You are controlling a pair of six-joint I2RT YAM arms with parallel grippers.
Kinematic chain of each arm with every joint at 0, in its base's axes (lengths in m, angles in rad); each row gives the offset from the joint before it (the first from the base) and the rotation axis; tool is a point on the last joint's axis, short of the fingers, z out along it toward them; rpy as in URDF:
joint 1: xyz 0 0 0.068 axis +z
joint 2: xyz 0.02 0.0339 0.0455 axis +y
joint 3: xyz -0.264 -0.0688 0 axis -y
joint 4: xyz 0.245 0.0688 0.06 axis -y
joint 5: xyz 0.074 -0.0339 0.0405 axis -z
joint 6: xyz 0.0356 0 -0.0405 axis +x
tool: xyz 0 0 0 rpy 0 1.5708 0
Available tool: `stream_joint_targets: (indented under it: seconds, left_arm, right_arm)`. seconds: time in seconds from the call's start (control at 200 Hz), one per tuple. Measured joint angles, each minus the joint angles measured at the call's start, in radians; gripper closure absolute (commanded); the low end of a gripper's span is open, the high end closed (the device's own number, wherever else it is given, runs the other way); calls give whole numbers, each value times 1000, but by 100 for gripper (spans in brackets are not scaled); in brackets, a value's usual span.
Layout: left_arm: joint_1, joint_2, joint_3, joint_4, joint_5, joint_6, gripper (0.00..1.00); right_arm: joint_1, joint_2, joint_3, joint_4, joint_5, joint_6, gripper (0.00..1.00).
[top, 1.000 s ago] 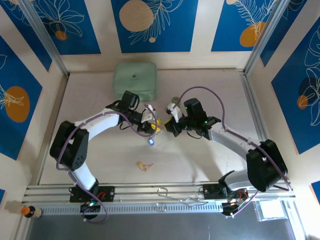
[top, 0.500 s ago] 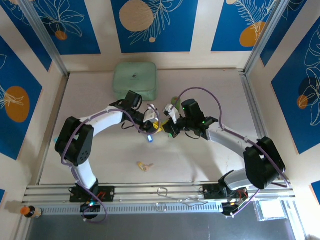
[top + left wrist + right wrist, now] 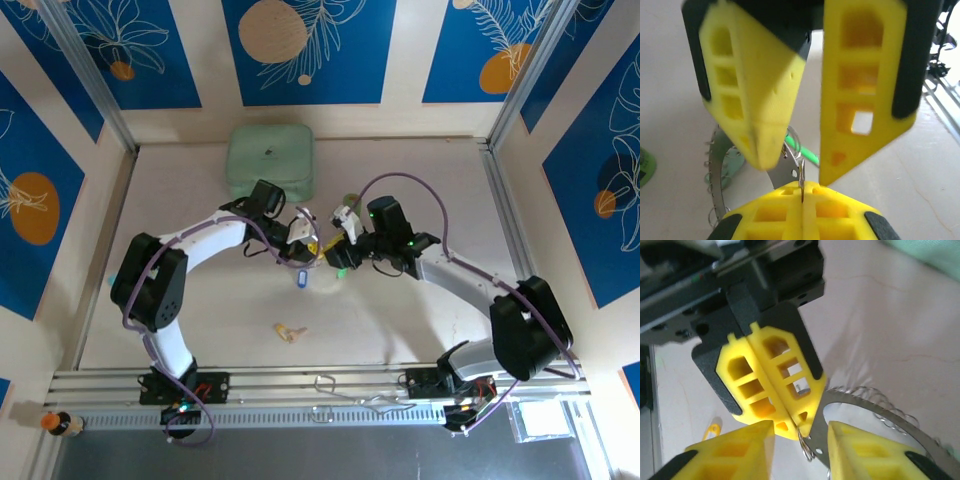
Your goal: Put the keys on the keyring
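My left gripper (image 3: 802,194) is shut, pinching a small wire loop at the end of the keyring (image 3: 715,172), a silvery band with coils along it. In the top view the left gripper (image 3: 307,243) meets my right gripper (image 3: 338,254) tip to tip above the table's middle. The right gripper (image 3: 800,426) is open, and its yellow fingers (image 3: 860,447) straddle the loop and the keyring (image 3: 867,407) without gripping. A blue key (image 3: 300,279) hangs just below the left gripper. A green key (image 3: 340,271) sits under the right one. A yellow key (image 3: 290,332) lies alone on the table nearer the bases.
A mint-green square box (image 3: 268,160) stands at the back, behind the left arm. A small green cylinder (image 3: 350,200) is upright just behind the right gripper. The metal rail (image 3: 320,385) runs along the near edge.
The right gripper has opened after being shut. The left gripper has closed fully on the ring's loop. Both arms stay nearly in place.
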Motion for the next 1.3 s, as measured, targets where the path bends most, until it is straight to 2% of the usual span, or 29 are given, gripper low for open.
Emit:
stream_joint_targets:
  seconds: [0.155,0.395,0.6,0.725,0.925,1.095,1.3]
  left_arm:
    - [-26,-75,-14,42,-110,-16,100]
    - [-75,-238,-24,56,-280,0,100]
    - [-117,-355,-40,48,-388,65,100]
    - [-148,-396,-40,18,-434,105,100]
    - [-204,-412,-39,-91,-505,150,100]
    - [-226,-412,-13,-192,-553,137,100]
    - [-240,-412,52,-257,-539,85,100]
  right_arm:
    - [-30,-121,-34,5,10,-5,62]
    - [-29,-243,-40,-64,25,-101,64]
    - [13,-432,-200,39,15,-287,67]
    - [53,-418,-212,42,42,-375,73]
    - [77,-409,-212,60,74,-439,71]
    - [82,-409,-206,25,64,-475,71]
    - [110,-385,-188,14,68,-497,71]
